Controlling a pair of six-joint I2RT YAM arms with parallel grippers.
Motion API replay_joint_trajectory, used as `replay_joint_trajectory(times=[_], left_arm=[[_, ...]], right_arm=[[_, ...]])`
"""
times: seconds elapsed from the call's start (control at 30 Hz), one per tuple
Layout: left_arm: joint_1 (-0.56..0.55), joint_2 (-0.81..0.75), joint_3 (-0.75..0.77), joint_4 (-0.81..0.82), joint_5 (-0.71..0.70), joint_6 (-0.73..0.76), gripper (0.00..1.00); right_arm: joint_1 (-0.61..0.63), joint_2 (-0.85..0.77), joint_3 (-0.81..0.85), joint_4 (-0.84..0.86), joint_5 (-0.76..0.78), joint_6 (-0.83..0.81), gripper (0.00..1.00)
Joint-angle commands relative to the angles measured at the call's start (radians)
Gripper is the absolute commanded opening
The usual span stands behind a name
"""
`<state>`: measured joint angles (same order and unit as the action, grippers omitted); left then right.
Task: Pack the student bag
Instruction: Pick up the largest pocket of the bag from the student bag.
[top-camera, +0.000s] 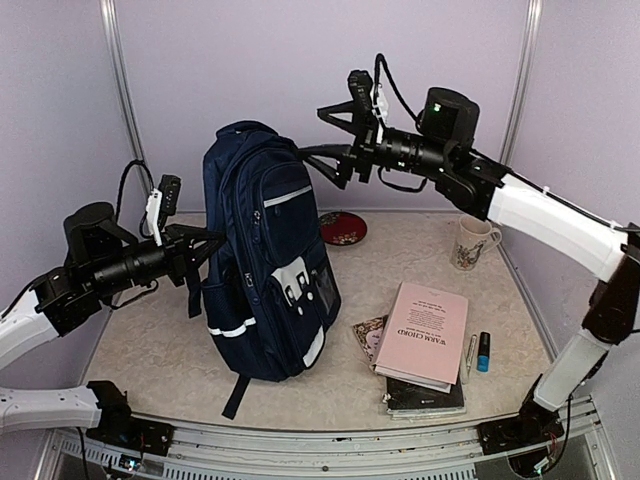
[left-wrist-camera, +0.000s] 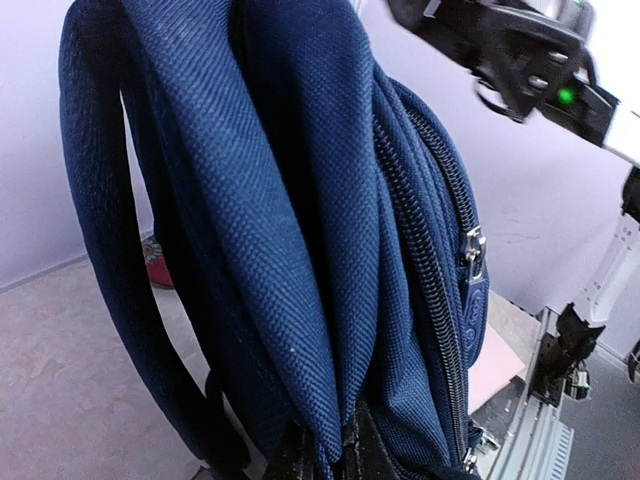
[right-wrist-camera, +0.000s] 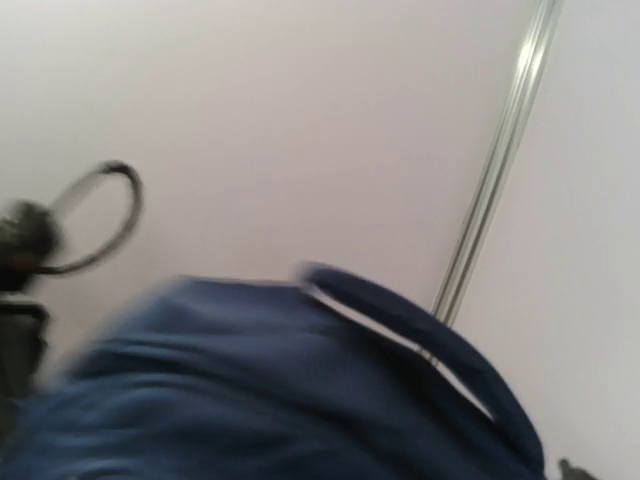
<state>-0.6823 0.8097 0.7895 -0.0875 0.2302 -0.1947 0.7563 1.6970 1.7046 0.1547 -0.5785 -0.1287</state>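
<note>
The student bag (top-camera: 265, 260), a navy backpack with white trim, stands upright on the table left of centre. My left gripper (top-camera: 205, 245) is at its left side, shut on a fold of the bag's side fabric; the left wrist view shows the dark jaws (left-wrist-camera: 345, 450) pinching the blue cloth (left-wrist-camera: 300, 200), with a zip pull (left-wrist-camera: 473, 255) to the right. My right gripper (top-camera: 318, 135) hovers at the bag's upper right, jaws spread, holding nothing. The right wrist view is blurred and shows the bag's top (right-wrist-camera: 250, 390) and its carry loop (right-wrist-camera: 420, 330).
A pink book (top-camera: 422, 333) lies on a black notebook (top-camera: 425, 398) right of the bag, with a small patterned booklet (top-camera: 368, 335), a pen (top-camera: 470, 352) and a blue marker (top-camera: 484, 352). A mug (top-camera: 470, 242) stands at the back right, a red dish (top-camera: 343, 228) behind the bag.
</note>
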Motion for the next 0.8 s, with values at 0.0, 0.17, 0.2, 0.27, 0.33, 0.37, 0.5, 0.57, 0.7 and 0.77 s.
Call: replay_joint_trajectory(times=[0.0,0.17,0.2,0.27,0.33,0.37,0.5,0.57,0.7,0.77], left_arm=[[-0.010,-0.050,-0.013,0.198,-0.221,0.004,0.00],[-0.023,0.003,0.021,0.218,-0.148,0.002,0.00],[-0.037,0.014,0.027,0.219,-0.148,0.005,0.00],[-0.068,0.028,0.040,0.221,-0.158,0.021,0.00],[-0.100,0.036,0.056,0.213,-0.159,0.038,0.00],[-0.111,0.040,0.066,0.207,-0.157,0.042,0.00],[-0.127,0.051,0.099,0.188,-0.169,0.021,0.00],[-0.133,0.050,0.102,0.201,-0.165,0.010,0.00],[-0.141,0.051,0.102,0.211,-0.168,-0.006,0.00],[-0.147,0.052,0.099,0.214,-0.173,-0.007,0.00]], right_arm=[[0.142,-0.254,-0.304,0.006,0.189,-0.238,1.00],[0.383,-0.394,-0.794,0.451,0.345,-0.945,1.00],[0.407,-0.380,-0.807,0.487,0.382,-1.012,1.00],[0.420,-0.345,-0.762,0.448,0.421,-1.062,0.94],[0.422,-0.313,-0.739,0.447,0.421,-1.142,0.86],[0.422,-0.297,-0.739,0.463,0.416,-1.189,0.83],[0.422,-0.245,-0.730,0.443,0.434,-1.362,0.62],[0.422,-0.238,-0.749,0.468,0.429,-1.409,0.61],[0.431,-0.251,-0.757,0.404,0.398,-1.431,0.61],[0.445,-0.250,-0.764,0.388,0.399,-1.455,0.61]])
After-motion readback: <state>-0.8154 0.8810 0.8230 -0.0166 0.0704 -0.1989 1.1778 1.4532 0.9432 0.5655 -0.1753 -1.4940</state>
